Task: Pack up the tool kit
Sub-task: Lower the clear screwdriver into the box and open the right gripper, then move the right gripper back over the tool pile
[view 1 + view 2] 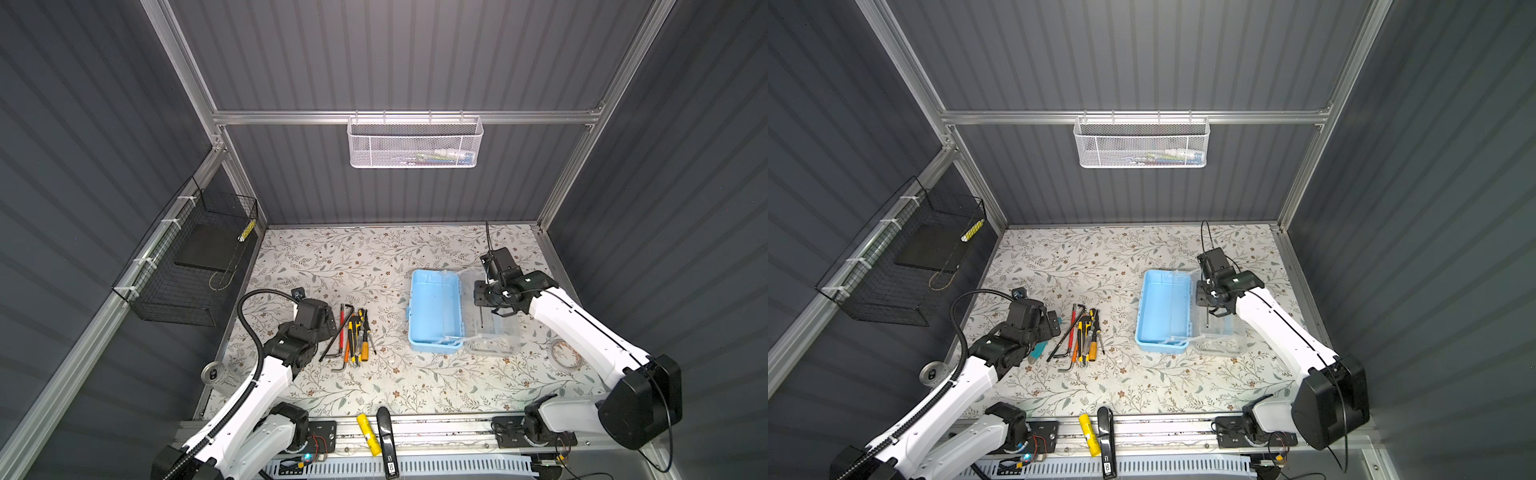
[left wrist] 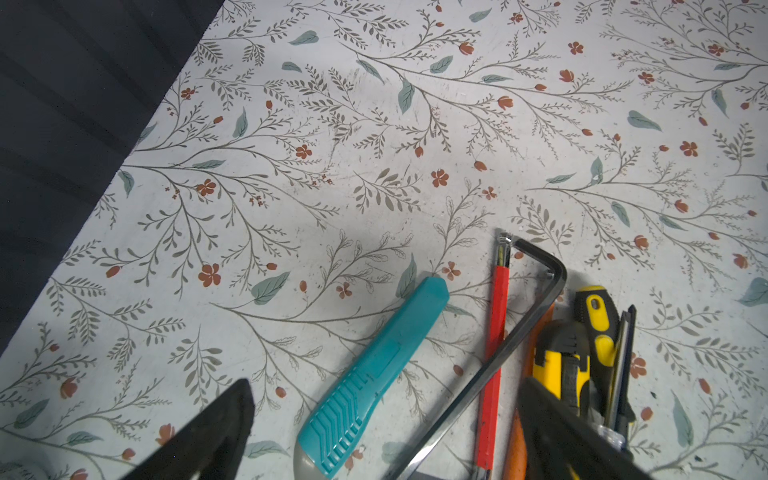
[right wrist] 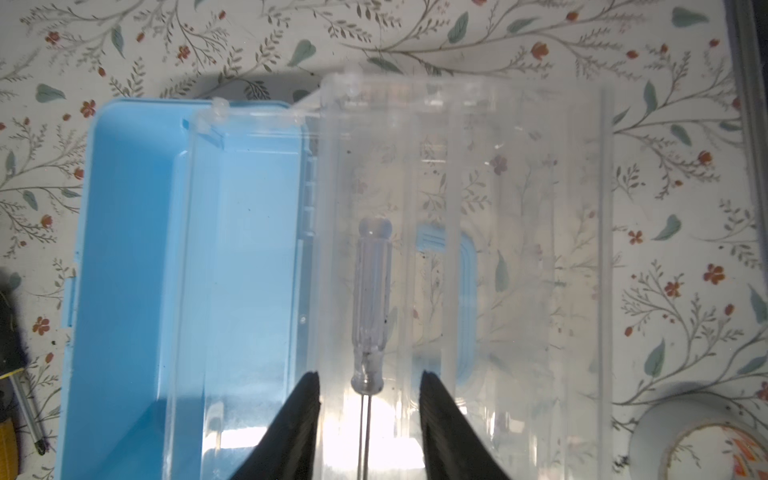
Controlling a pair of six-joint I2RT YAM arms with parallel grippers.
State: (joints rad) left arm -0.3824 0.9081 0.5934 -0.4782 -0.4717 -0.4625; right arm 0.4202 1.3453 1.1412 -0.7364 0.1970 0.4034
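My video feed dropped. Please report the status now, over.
Left fingers open above teal tool. Right fingers open, clear screwdriver loose on lid between them. Blue base empty. Nothing in the way.

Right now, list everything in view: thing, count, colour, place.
case: one, light blue, open, right of centre
lid: one, clear, beside case
screwdriver: one, clear handle, on lid
hex keys: at least two, black, left of case
red-handled tool: one, among hex keys
knife: one, yellow-black, beside hex keys
teal tool: one, left of hex keys
tape roll: one, right of lid
mesh basket: one, white, rear rail
wire basket: one, black, left wall
left gripper: open, above teal tool
right gripper: open, straddling screwdriver shaft
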